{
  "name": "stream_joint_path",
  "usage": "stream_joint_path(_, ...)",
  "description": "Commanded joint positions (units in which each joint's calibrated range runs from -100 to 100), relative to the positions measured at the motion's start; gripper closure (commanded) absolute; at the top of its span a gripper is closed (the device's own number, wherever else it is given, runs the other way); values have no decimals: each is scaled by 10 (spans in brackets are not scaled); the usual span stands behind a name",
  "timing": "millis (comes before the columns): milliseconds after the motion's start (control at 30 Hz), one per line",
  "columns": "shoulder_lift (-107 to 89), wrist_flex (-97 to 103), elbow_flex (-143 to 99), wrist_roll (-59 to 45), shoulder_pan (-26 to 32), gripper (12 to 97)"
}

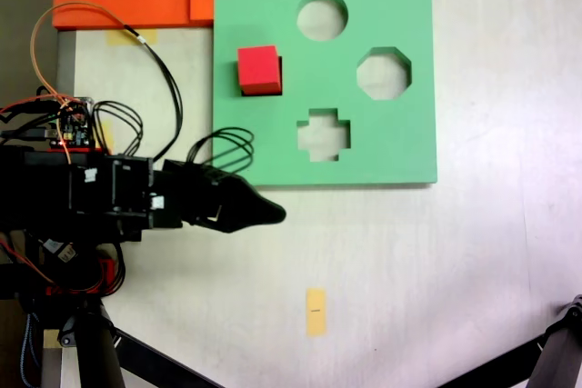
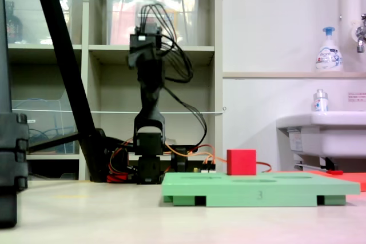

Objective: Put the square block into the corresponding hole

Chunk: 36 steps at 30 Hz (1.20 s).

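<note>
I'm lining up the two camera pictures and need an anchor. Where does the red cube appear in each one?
Fixed view from above: the red cube sits at the left part of the green board, at its square cutout, left of the round hole.
Fixed view from the side: the red cube stands proud of the green board, right of the arm's base.
Shared landmark: the green board itself.

Red block (image 1: 258,67), green board (image 1: 391,147), black arm (image 1: 127,193).
</note>
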Motion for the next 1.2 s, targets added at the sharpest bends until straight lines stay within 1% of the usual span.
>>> stream_joint_path(0, -71, 76, -39, -6, 9, 560)
stream_joint_path(133, -71, 178, -219, -10, 12, 556)
stream_joint_path(233, -71, 229, -325, -14, 0, 551)
stream_joint_path(300, -71, 302, -414, -15, -4, 551)
stream_joint_path(433, -71, 544, -620, -38, -4, 552)
stream_joint_path(567, -71, 915, -852, -70, -3, 563)
stream_joint_path(600, -71, 940, -880, -73, 0, 566)
stream_joint_path(700, -71, 940, -924, -74, 3, 572)
stream_joint_path(933, -71, 935, -925, -74, 3, 583)
stream_joint_path(1167, -71, 823, -925, -74, 5, 595)
